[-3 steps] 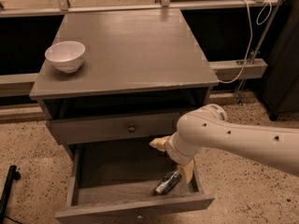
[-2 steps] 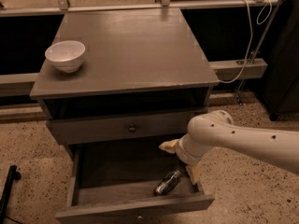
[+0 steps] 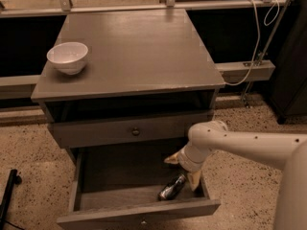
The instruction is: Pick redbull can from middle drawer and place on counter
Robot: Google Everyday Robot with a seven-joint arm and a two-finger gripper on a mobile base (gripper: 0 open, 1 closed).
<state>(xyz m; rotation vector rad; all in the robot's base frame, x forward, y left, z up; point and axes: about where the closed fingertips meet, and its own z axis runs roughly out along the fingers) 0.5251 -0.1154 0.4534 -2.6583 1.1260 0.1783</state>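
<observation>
The redbull can (image 3: 171, 188) lies on its side on the floor of the pulled-out middle drawer (image 3: 120, 169), near its front right corner. My gripper (image 3: 183, 170) is down inside the drawer, just above and behind the can. Its two tan fingers (image 3: 171, 158) are spread apart and hold nothing; the right one reaches down beside the can's far end. The white arm comes in from the right. The counter (image 3: 139, 51) is the wooden cabinet top above.
A white bowl (image 3: 67, 57) stands on the counter's left side. A shut upper drawer with a round knob (image 3: 135, 132) sits just above the open one. A white cable (image 3: 254, 37) hangs at the right. A dark object (image 3: 8, 193) lies on the floor at the left.
My arm has shifted to the right and the gripper has dropped a little towards the can's far end. The can has not moved.
</observation>
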